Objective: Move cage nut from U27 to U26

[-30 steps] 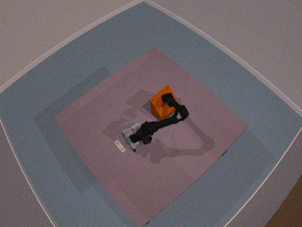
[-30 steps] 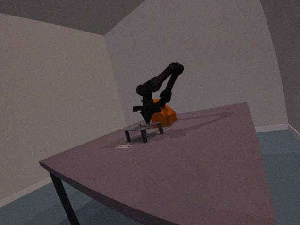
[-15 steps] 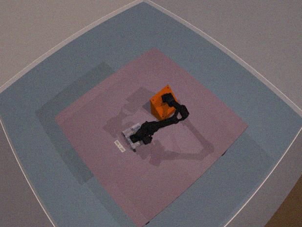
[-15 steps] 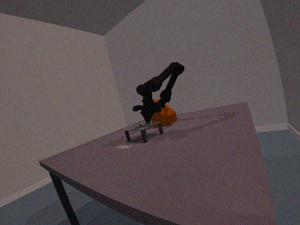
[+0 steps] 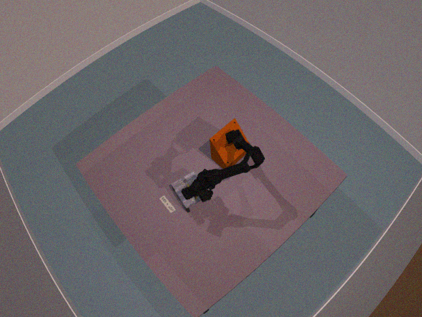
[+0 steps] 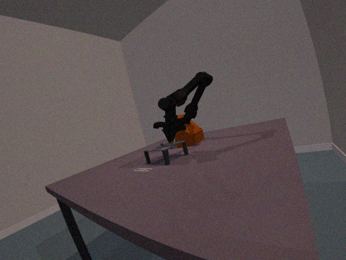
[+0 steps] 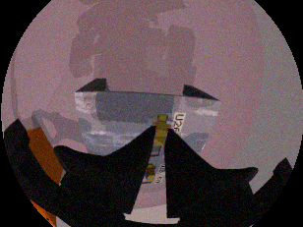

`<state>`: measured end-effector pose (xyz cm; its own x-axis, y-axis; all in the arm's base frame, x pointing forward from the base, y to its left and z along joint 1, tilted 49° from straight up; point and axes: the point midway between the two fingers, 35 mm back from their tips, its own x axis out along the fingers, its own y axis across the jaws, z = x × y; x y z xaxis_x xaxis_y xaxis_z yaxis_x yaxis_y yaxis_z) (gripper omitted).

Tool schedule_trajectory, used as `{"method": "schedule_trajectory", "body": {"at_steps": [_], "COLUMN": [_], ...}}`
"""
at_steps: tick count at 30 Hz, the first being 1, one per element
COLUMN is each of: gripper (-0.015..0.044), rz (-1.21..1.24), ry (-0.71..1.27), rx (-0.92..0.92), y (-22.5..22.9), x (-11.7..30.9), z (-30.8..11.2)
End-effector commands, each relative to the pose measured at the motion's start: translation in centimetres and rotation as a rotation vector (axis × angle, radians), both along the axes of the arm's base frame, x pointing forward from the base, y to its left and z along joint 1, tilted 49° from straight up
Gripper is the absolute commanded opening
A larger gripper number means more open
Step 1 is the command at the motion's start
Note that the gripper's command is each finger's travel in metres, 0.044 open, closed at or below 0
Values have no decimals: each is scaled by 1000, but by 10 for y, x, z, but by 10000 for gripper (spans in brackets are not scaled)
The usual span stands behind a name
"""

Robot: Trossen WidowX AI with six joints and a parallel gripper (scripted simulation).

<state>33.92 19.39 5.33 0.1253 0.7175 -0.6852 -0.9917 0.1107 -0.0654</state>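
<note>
My jaws point down, clenched on the nut [image 6: 171,145] [image 7: 161,125], with a tip to either side of its narrow body. It is at the rail [image 5: 179,193] [image 6: 179,144] [image 7: 133,113], beside a label [image 7: 180,122] whose last character I can't read surely, so I can't say whether this is U27 or U26. Nor can I tell whether it is clipped.

The rail stands on legs [image 6: 166,157] above the table [image 5: 222,266] [image 6: 196,193] [image 7: 138,65], which leaves room for wings to open underneath. An upright approach suits a square fit and should help me avoid the other nut [image 6: 162,145] [image 7: 150,172], close along the row. I judge I should keep my grip until the nut is confirmed square in U26; letting go while it is tilted could leave a wing caught.
</note>
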Motion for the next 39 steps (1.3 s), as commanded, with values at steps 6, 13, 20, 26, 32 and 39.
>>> {"method": "schedule_trajectory", "body": {"at_steps": [6, 13, 20, 26, 32, 39], "gripper": [24, 24, 24, 24, 24, 24], "rz": [-8, -7, -13, -20, -20, -20], "ry": [-8, -8, -13, -19, -19, -19], "rx": [-2, -2, -2, -2, -2, -2], "y": [0, 0, 0, 0, 0, 0], "x": [1, 1, 0, 0, 0, 0], "z": [1, 1, 1, 1, 1, 1]}}
